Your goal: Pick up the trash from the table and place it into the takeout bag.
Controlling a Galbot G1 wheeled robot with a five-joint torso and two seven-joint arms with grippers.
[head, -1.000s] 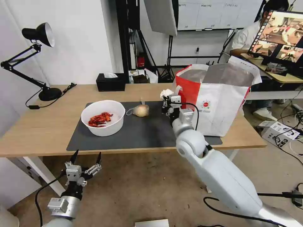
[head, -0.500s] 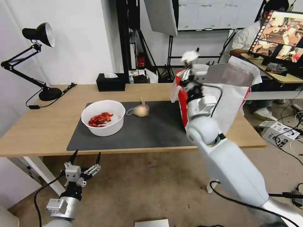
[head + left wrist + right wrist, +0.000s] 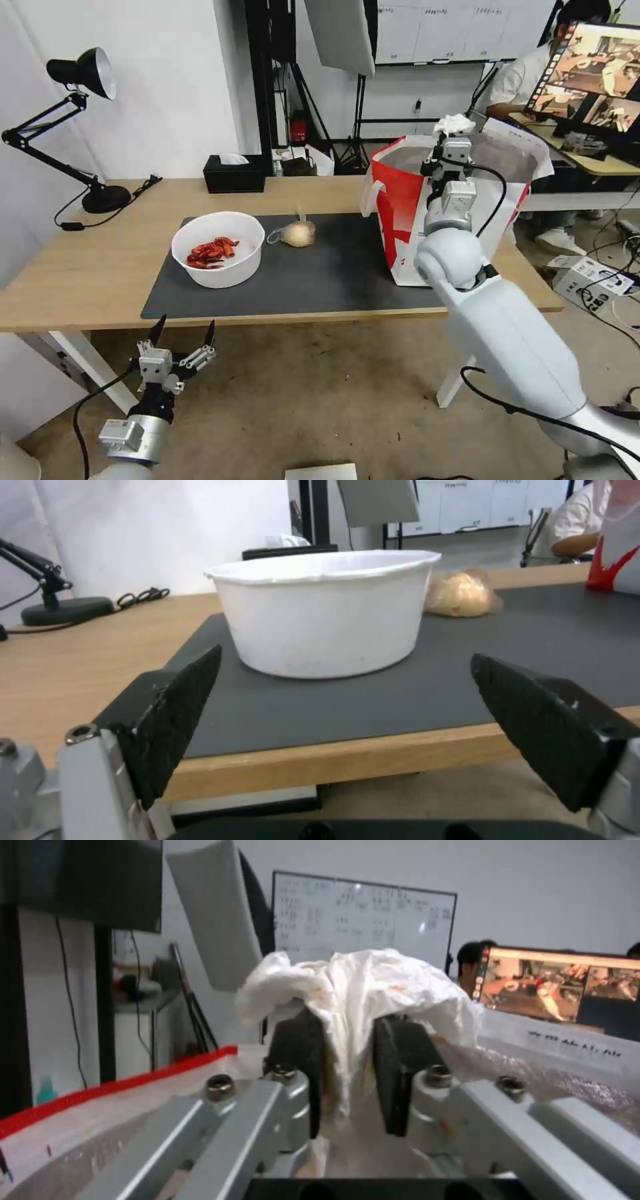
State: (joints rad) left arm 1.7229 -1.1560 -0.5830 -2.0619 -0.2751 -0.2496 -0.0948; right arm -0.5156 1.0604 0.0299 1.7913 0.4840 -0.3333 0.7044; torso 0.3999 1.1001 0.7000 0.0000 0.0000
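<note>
My right gripper is raised over the open mouth of the takeout bag and is starting to open on a crumpled white tissue. The right wrist view has the tissue between the black fingers above the bag's red rim. On the dark mat stand a white bowl of red shells and a small knotted clear bag with a pale lump. Below the table's front edge my left gripper hangs open, facing the bowl.
A black desk lamp stands at the table's far left with its cord beside it. A black tissue box sits at the back edge. A second desk with a monitor is behind the bag.
My right arm has lifted the tissue from beside the bag, up and rightward, until it is above the bag's opening. The left arm has stayed still.
</note>
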